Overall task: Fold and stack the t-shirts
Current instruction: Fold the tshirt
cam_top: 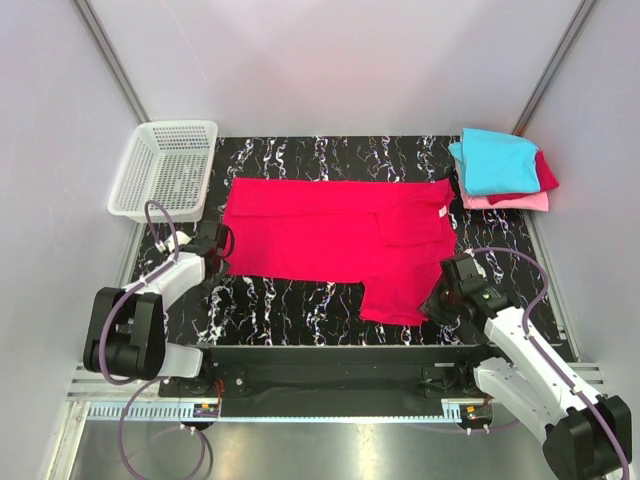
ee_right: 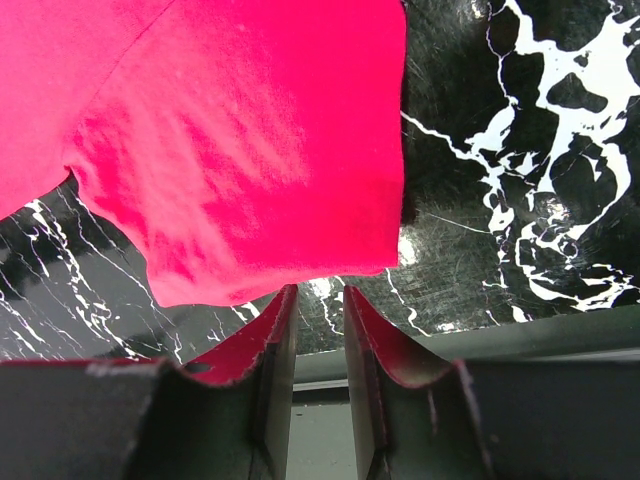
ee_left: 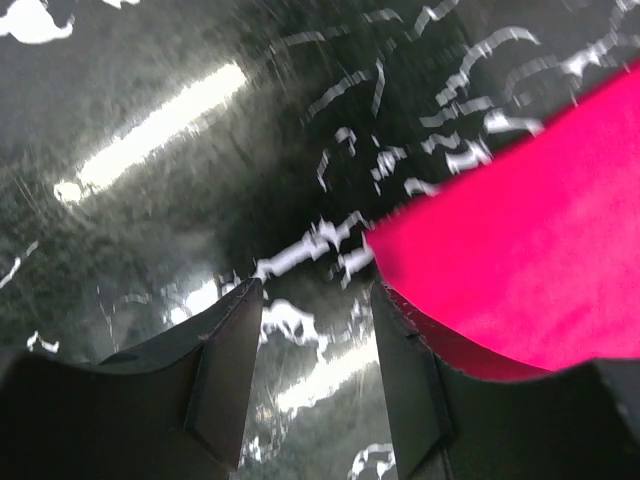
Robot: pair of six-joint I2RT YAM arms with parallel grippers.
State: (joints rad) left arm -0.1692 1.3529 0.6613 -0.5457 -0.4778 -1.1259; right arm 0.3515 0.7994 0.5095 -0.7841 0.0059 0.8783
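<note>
- crimson t-shirt (cam_top: 330,235) lies spread flat across the middle of the black marbled table (cam_top: 300,300), collar end to the right, white neck label (cam_top: 440,212) showing
- one sleeve (cam_top: 395,295) sticks out toward the near edge; the far one looks folded in over the body
- left gripper (cam_top: 217,245) sits low at the shirt's left edge. In the left wrist view the jaws are partly apart, with bare table visible through the gap and nothing gripped – the cloth corner (ee_left: 530,260) lies just beside the right-hand finger (ee_left: 400,380)
- right gripper (cam_top: 442,298) is at the right side of the near sleeve, close to the table's front edge. In the right wrist view there's a narrow gap between the jaws and no cloth visible in it – the sleeve hem (ee_right: 270,270) ends right at the fingertips (ee_right: 275,330), and their inner faces are tinted red
- folded stack in the far right corner: cyan t-shirt (cam_top: 495,160) on top, dark red t-shirt (cam_top: 546,176) under it, pink t-shirt (cam_top: 510,202) at the bottom
- white mesh basket (cam_top: 180,125) in the far left corner, well apart from the shirt
</note>
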